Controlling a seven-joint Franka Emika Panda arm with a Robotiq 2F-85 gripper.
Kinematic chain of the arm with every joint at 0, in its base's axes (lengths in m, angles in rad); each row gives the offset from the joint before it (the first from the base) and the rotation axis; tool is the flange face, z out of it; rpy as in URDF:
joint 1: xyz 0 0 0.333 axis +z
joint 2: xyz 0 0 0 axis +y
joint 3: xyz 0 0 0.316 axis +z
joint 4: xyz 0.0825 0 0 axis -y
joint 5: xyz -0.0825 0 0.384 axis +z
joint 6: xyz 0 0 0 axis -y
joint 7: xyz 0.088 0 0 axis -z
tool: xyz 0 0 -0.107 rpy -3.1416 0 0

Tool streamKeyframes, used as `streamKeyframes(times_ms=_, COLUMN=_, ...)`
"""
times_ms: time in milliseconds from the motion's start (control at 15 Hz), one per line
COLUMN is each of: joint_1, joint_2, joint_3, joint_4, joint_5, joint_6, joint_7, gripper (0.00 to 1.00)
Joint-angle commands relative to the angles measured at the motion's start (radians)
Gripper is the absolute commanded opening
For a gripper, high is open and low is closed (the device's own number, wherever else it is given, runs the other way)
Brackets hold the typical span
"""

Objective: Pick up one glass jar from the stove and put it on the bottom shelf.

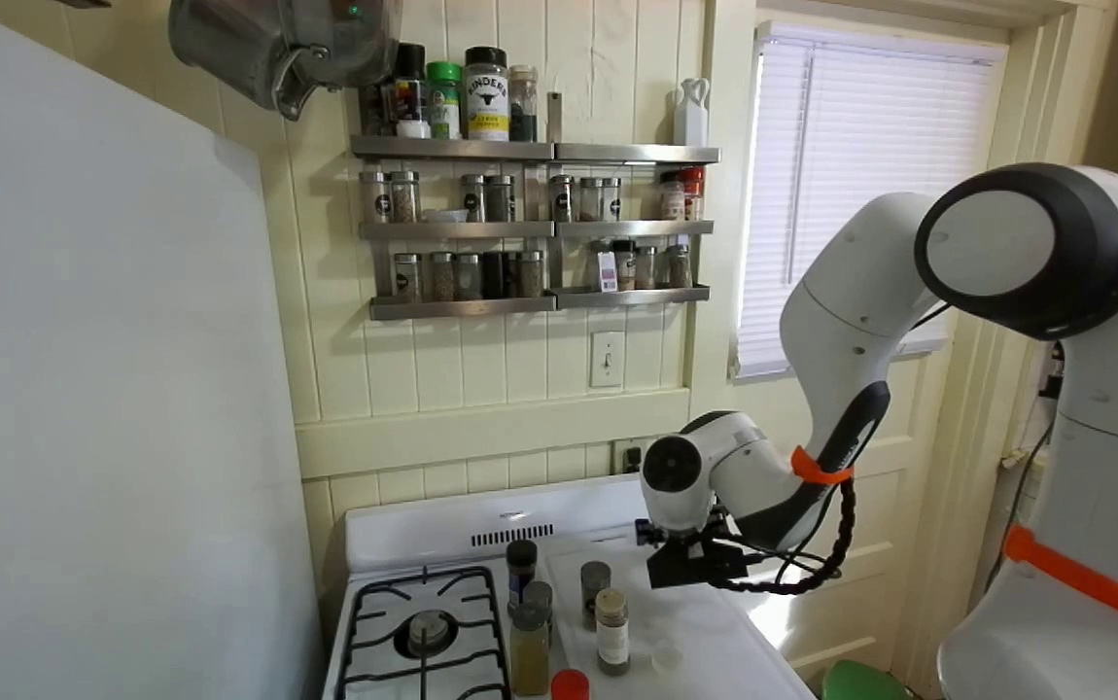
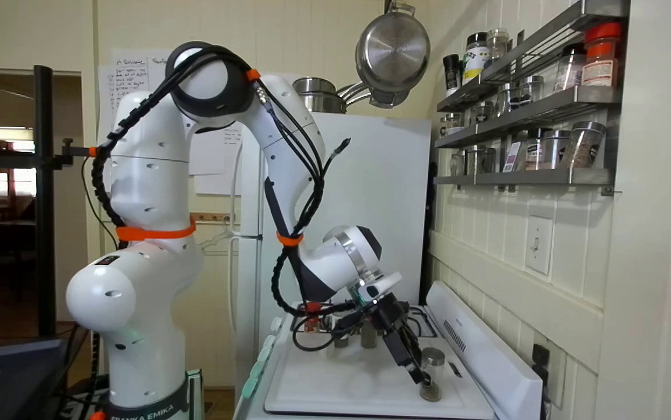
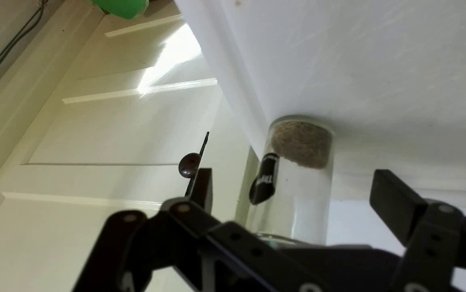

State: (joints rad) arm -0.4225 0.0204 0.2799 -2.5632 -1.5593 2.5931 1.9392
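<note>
Tool [image 3: 300,197] stands with its fingers [image 3: 397,207] apart, the upright glass jar [image 3: 293,182], apparently labelled thyme, showing between them in the wrist view on the white tabletop [image 2: 335,388] of the stove [image 2: 481,356]; how deep it sits I cannot tell. Grasping well likely means even gaps either side, a gentle squeeze on the smooth glass, then a level lift toward the bottom shelf [image 1: 462,309] well above the tool.

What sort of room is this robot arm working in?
It looks like a kitchen, probably in a home: there's a gas stove, metal wall shelves holding seasoning jars, and a shiny hanging pan.
</note>
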Motion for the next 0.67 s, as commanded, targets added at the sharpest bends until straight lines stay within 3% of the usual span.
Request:
streamKeyframes(times_ms=0, joint_1=0.001, joint_2=0.038, joint_3=-0.001, joint_4=0.024, joint_5=-0.037, joint_6=-0.034, joint_7=0.043, gripper=1.00)
streamKeyframes(times_ms=267, joint_1=0.001, joint_2=0.057, joint_3=-0.004, joint_4=0.039, joint_5=-0.037, joint_6=-0.052, joint_7=0.040, gripper=1.00)
streamKeyframes(times_ms=333, joint_1=0.130, joint_2=0.058, joint_3=-0.134, joint_4=0.043, joint_5=-0.030, joint_6=-0.052, joint_7=0.038, gripper=1.00)
streamKeyframes(times_ms=600, joint_1=0.212, joint_2=0.071, joint_3=-0.228, joint_4=0.055, joint_5=-0.030, joint_6=-0.047, joint_7=0.037, gripper=1.00)
